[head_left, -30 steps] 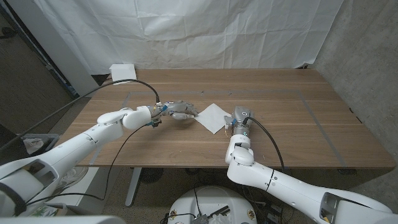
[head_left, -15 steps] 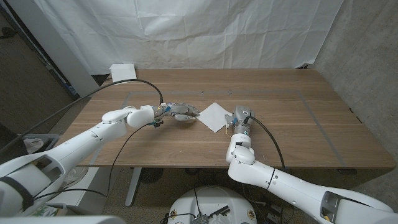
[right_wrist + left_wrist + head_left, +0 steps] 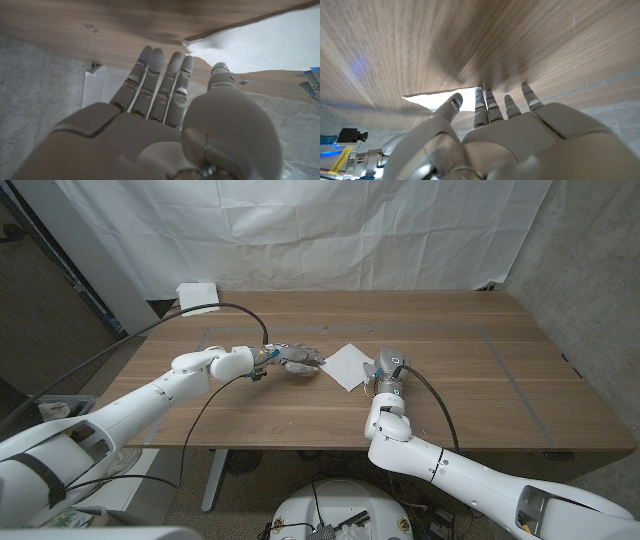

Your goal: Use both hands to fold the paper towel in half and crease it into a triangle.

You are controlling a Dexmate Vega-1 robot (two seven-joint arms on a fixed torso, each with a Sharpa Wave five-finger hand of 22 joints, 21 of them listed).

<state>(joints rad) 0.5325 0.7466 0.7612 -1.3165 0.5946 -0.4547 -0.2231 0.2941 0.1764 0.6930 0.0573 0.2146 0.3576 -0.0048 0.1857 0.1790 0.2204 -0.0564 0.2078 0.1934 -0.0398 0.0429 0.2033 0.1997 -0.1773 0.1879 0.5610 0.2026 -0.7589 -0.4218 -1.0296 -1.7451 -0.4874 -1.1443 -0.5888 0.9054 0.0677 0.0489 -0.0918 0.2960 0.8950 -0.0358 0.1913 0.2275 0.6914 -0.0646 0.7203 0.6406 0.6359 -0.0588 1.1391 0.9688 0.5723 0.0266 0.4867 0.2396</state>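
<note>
A white paper towel (image 3: 344,365) lies unfolded on the wooden table (image 3: 480,380), turned like a diamond. My left hand (image 3: 296,361) reaches in from the left, fingers stretched out, fingertips at the towel's left corner. In the left wrist view that hand (image 3: 520,135) holds nothing, and the towel (image 3: 427,100) shows just past the thumb. My right hand (image 3: 372,382) sits at the towel's near right edge, mostly hidden under its wrist. In the right wrist view its fingers (image 3: 155,75) are straight and hold nothing, with the towel's edge (image 3: 265,42) beside the thumb.
A small white stack (image 3: 198,295) sits at the table's back left corner. A faint taped outline (image 3: 500,345) marks a rectangle on the tabletop. A white curtain (image 3: 330,230) hangs behind the table. A black cable (image 3: 225,310) arcs over my left arm.
My left hand has come down toward the table, at the towel's left corner. The right hand and the towel have hardly moved.
</note>
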